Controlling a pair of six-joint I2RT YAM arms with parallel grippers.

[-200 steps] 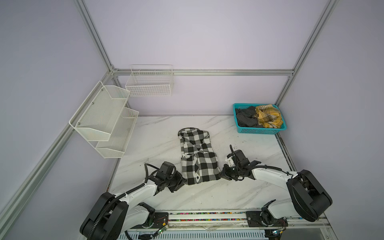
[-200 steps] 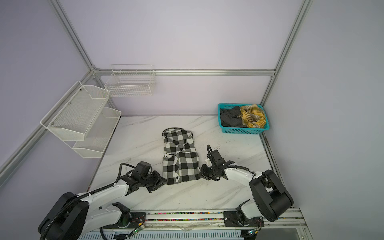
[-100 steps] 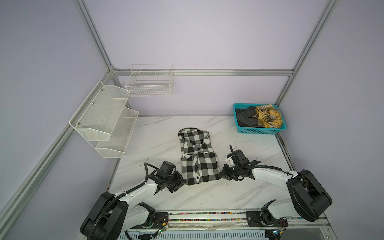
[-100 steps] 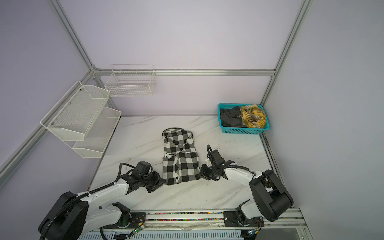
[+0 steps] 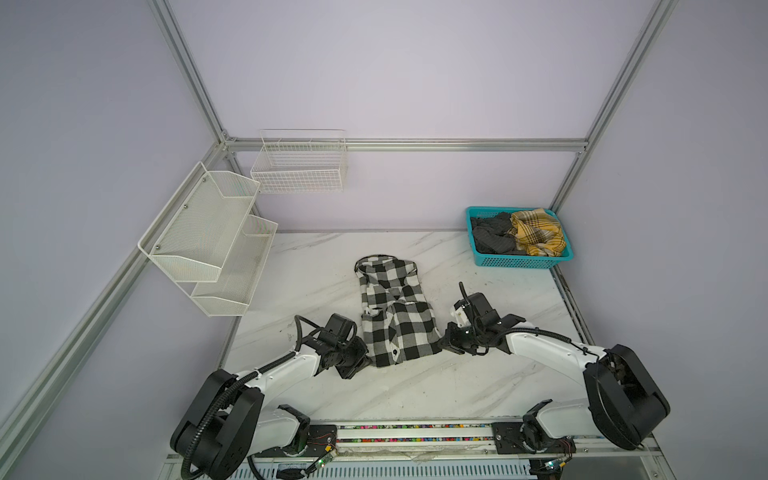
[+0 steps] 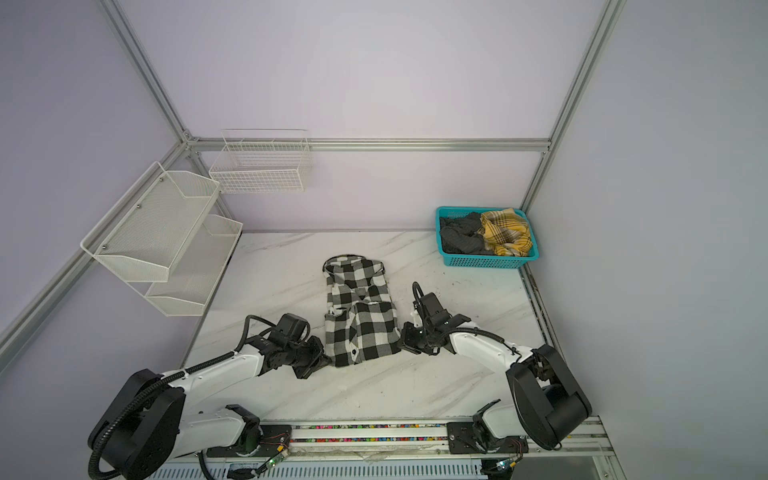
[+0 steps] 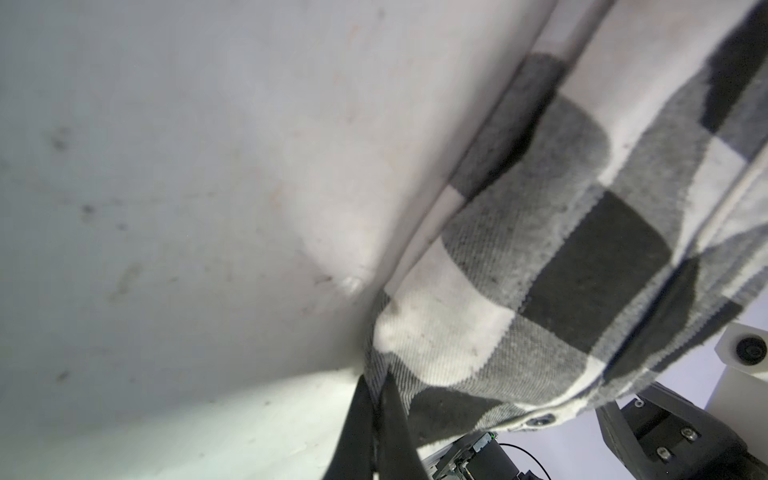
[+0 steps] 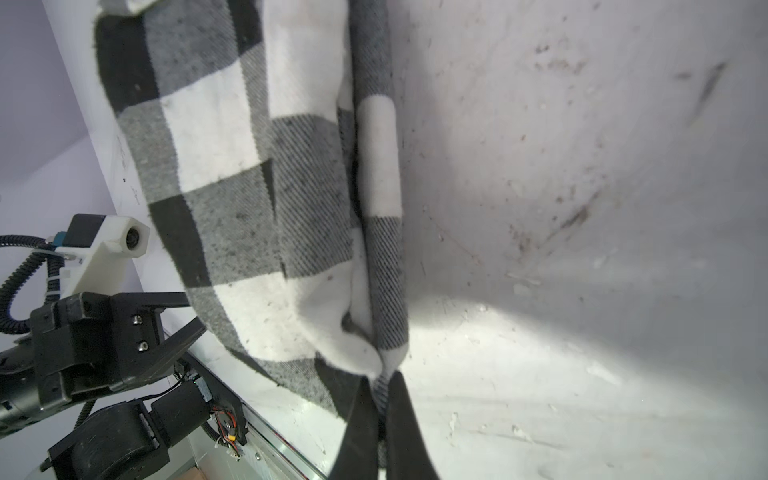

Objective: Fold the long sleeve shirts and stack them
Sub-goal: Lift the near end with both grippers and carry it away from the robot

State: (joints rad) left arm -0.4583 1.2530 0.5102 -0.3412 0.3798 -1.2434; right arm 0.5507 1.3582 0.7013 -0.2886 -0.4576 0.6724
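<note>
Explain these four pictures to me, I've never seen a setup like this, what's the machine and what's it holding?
It is a robot with two white arms at the near edge of a marble-patterned table. Two pictures look down from overhead, almost the same view; the two close-ups come from a camera on each arm's wrist. A black-and-white checked shirt lies partly folded on the table. The left pincer and the right pincer are each shut on a near corner of it. At the far right corner a teal basket holds more clothes, dark and yellow plaid.
</note>
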